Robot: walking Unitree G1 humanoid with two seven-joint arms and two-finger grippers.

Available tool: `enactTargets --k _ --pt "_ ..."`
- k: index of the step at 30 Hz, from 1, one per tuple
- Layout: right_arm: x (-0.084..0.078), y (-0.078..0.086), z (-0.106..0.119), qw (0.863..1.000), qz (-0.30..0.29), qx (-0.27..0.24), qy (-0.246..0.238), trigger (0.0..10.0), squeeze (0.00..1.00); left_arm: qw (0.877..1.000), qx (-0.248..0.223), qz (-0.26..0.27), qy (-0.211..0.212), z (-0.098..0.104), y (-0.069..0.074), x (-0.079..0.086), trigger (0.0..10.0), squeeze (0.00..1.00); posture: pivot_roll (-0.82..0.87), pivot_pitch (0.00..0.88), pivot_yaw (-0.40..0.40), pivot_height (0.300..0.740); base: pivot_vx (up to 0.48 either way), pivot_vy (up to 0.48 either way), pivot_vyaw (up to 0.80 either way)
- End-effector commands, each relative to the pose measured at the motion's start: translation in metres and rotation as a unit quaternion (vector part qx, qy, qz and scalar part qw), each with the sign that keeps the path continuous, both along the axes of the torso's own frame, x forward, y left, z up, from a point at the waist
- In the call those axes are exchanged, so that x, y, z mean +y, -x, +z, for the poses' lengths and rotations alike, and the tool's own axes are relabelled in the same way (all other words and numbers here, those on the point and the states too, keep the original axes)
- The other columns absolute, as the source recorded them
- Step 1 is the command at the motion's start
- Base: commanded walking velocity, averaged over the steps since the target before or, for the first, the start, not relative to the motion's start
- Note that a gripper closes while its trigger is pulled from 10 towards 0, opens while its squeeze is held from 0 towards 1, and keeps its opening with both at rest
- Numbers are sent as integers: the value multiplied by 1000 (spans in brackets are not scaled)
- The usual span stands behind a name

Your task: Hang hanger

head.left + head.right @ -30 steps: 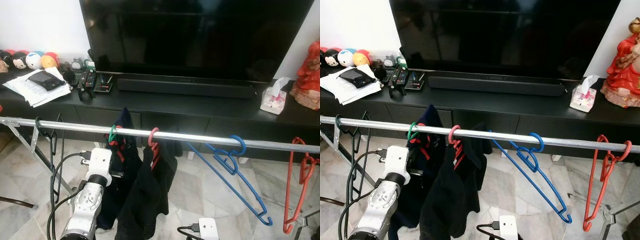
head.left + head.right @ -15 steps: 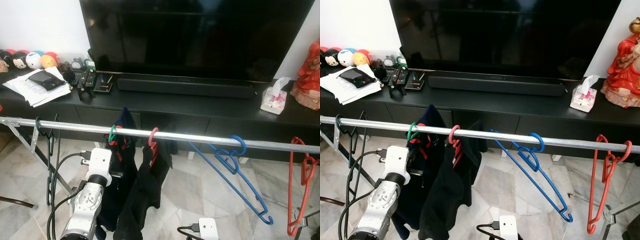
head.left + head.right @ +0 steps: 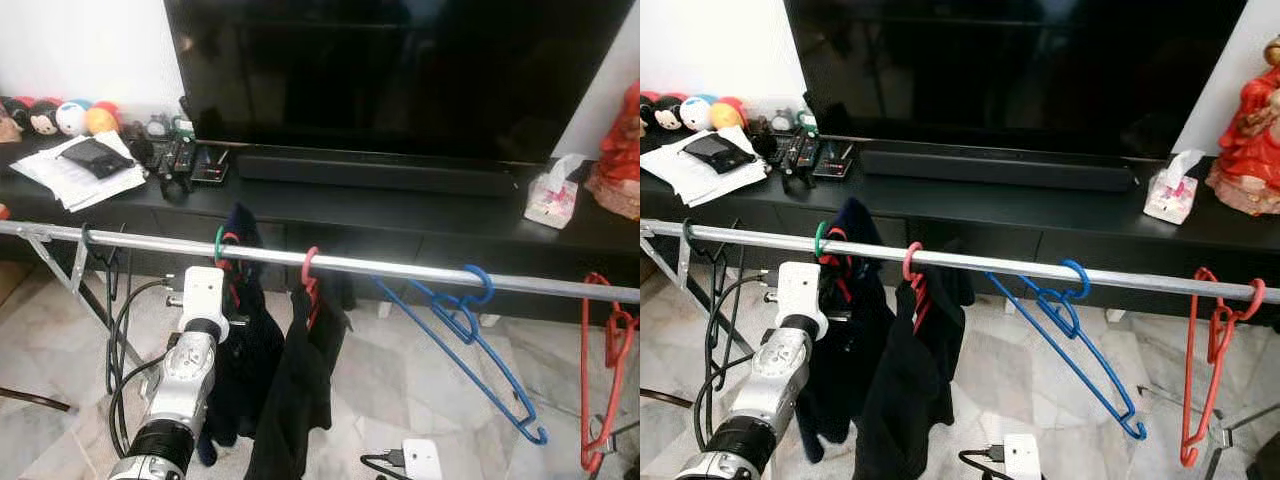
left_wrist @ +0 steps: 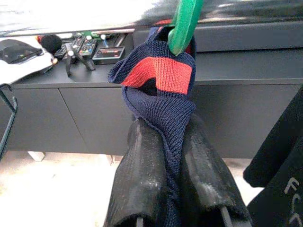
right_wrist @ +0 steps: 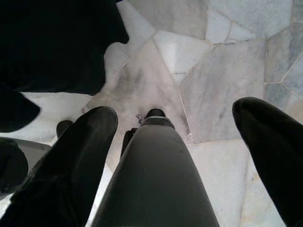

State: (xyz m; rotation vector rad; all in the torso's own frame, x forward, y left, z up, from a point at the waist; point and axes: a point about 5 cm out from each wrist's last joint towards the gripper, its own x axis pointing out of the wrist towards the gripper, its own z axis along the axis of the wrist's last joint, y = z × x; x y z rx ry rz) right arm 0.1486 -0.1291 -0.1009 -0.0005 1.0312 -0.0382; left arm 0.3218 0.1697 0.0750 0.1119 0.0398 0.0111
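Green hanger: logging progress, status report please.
Left gripper shut on navy sweater. Green hanger hooked on rail. Right gripper open, idle over floor. Nothing in the way.

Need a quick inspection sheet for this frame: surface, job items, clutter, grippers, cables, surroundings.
Surface: metal rail spans the view, above a marble floor.
Job's things: green hanger hooked on the rail, carrying a navy garment with a red stripe.
Clutter: pink hanger with a black garment; bare blue hanger; bare red hanger; dark hanger at the rail's left end.
Grippers: left gripper shut on the navy garment just below the green hook; right gripper open, pointing down at the floor.
Cables: black cables loop beside the left arm.
Surroundings: TV, soundbar, tissue box, papers, remotes on the black console.
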Motion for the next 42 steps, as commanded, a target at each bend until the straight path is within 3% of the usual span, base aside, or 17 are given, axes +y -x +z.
enactTargets --k 1,9,10,13,23,24,25,27,42 --pt "0 3 -1 1000 -1 6 -1 10000 0 1000 -9 10 1 5 -4 4 10000 0 -137 0 -30 740 0 0 0" --pt "-6 1 -1 1000 -3 5 0 10000 0 1000 9 7 -5 3 -8 4 10000 0 -138 0 -29 740 0 0 0" --pt "-10 0 0 1000 -4 3 2 10000 0 999 43 -12 -20 -6 -6 2 10000 0 -137 0 -28 740 0 0 0" --pt "-12 -1 0 1000 -4 3 2 10000 0 997 70 -24 -28 -17 0 2 10000 0 -135 0 -27 740 0 0 0" --pt "-12 -1 0 1000 -4 3 0 10000 0 996 82 -24 -23 -26 8 3 10000 0 -133 0 -25 740 0 0 0" --pt "-12 -1 0 1000 -4 2 0 10000 0 996 82 -26 -20 -26 9 3 10000 608 -132 0 -25 740 0 0 0" --pt "-12 -1 0 1000 -4 2 0 10000 0 996 82 -26 -20 -26 9 3 10000 608 -132 0 -25 740 0 0 0" --pt "-12 -2 0 1000 -3 2 0 10000 0 997 76 -27 -16 -26 10 1 10000 1000 -132 0 -25 740 0 0 0" --pt "-13 -2 0 1000 -2 2 0 10000 0 999 11 -40 9 -7 20 -3 10000 1000 -128 0 -27 740 0 0 0"
